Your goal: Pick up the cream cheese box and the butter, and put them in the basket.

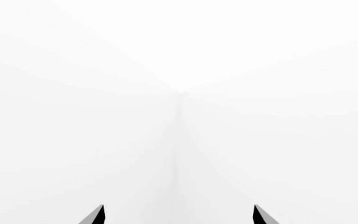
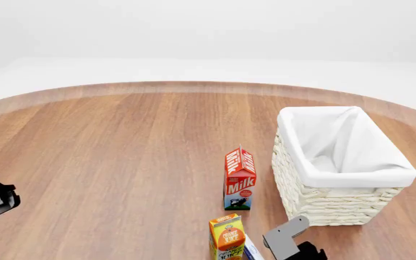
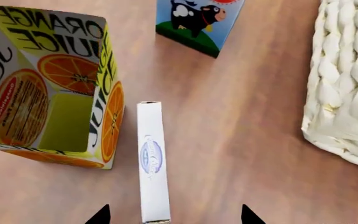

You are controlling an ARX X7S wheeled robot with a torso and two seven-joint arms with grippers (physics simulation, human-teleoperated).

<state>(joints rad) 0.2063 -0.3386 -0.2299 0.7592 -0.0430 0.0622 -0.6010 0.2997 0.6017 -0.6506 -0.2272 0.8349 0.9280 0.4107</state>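
The right tool hung spread over the cream cheese box, which stood on its thin edge on the tabletop just right of the orange juice carton, left of the basket. The left tool was spread, pinching nothing. The basket looked unfilled; the butter was unseen. Both picks seemingly remained.

butter: not visible in any view
cream cheese box: near end cut off by frame
juice carton: base cropped in head view
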